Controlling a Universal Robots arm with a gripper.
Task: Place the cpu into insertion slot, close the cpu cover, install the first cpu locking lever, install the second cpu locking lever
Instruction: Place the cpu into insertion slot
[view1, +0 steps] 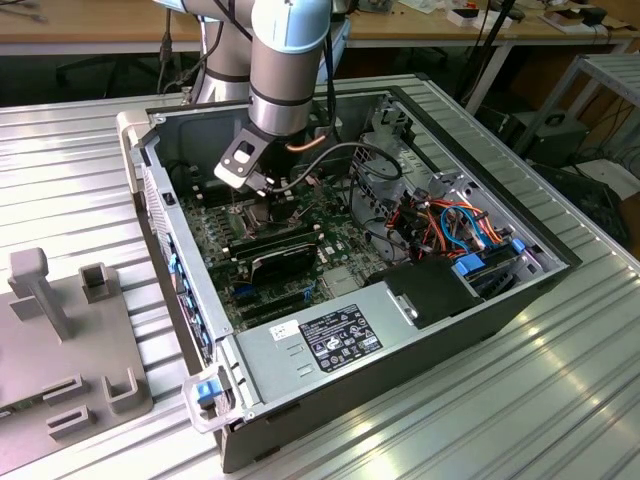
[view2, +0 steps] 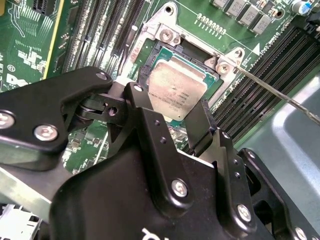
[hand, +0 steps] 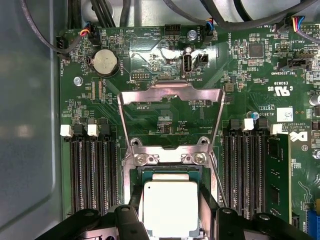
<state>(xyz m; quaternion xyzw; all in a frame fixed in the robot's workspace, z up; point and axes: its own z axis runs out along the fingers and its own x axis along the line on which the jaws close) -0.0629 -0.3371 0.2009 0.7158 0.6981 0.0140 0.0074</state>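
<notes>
The chip (view2: 177, 90) has a dull, brushed silver-grey metal top, while the hinged cover (hand: 170, 92) beyond it is thinner, brighter bare metal with a soft sheen. The gripper (view2: 170, 100) is matt black, studded with shiny steel screws (view2: 179, 187), and the circuit board (hand: 165, 120) under it is glossy green, flanked by black plastic memory slots (hand: 92, 170). The computer case (view1: 420, 110) is plain grey sheet metal, standing on a ribbed, satin aluminium table (view1: 520, 400).
</notes>
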